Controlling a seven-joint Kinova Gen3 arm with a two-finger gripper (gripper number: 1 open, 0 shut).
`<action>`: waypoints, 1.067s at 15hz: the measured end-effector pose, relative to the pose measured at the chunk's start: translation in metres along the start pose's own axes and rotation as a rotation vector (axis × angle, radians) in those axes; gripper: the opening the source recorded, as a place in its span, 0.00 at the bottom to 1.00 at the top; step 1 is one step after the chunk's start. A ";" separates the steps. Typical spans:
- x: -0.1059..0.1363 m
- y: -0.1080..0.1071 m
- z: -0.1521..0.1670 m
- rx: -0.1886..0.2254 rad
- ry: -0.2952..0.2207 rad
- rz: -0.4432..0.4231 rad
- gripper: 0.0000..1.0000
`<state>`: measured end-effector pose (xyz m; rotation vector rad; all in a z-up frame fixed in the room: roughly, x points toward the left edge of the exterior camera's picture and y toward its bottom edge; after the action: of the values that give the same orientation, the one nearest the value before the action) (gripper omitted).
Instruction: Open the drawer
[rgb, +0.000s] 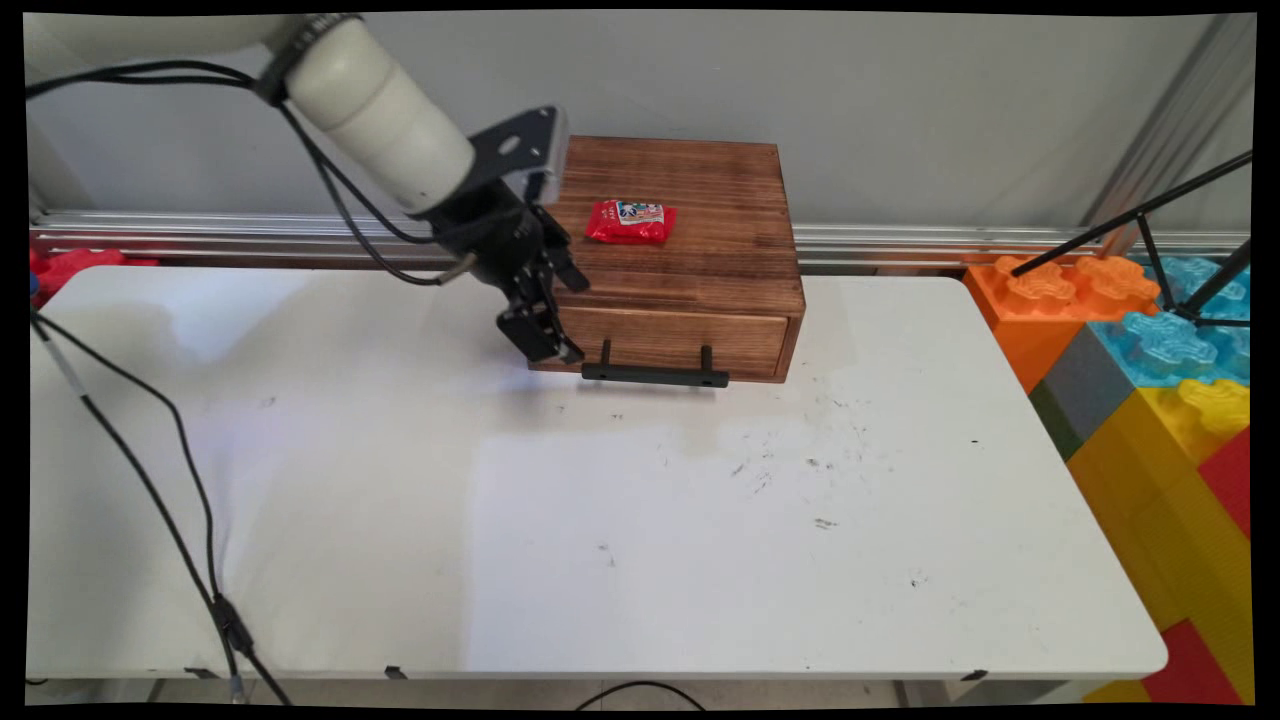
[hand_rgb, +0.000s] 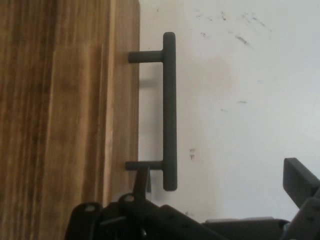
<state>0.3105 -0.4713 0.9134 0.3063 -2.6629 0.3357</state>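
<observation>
My claw (rgb: 540, 335), its fingers spread wide and holding nothing, hangs at the left front corner of the wooden drawer box (rgb: 690, 255), whose black bar handle (rgb: 655, 374) runs lengthwise away to my right, just beside me.

A white counter (rgb: 620, 520) carried a wooden box (rgb: 690, 230) at its far edge, near the middle. The box had one drawer (rgb: 670, 338) in its front, shut, with a black bar handle (rgb: 655, 374) that stood out over the counter top on two posts. A red packet (rgb: 630, 221) lay flat on the box's lid. The counter's surface showed scattered dark scuffs, thickest just in front and to the right of the box.
</observation>
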 end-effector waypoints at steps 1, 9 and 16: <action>0.002 -0.002 0.008 -0.007 -0.007 0.012 1.00; 0.015 -0.013 0.076 -0.073 -0.058 0.094 1.00; 0.022 -0.019 0.123 -0.101 -0.081 0.152 1.00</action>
<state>0.2482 -0.5274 0.8194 0.0878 -2.7785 0.2392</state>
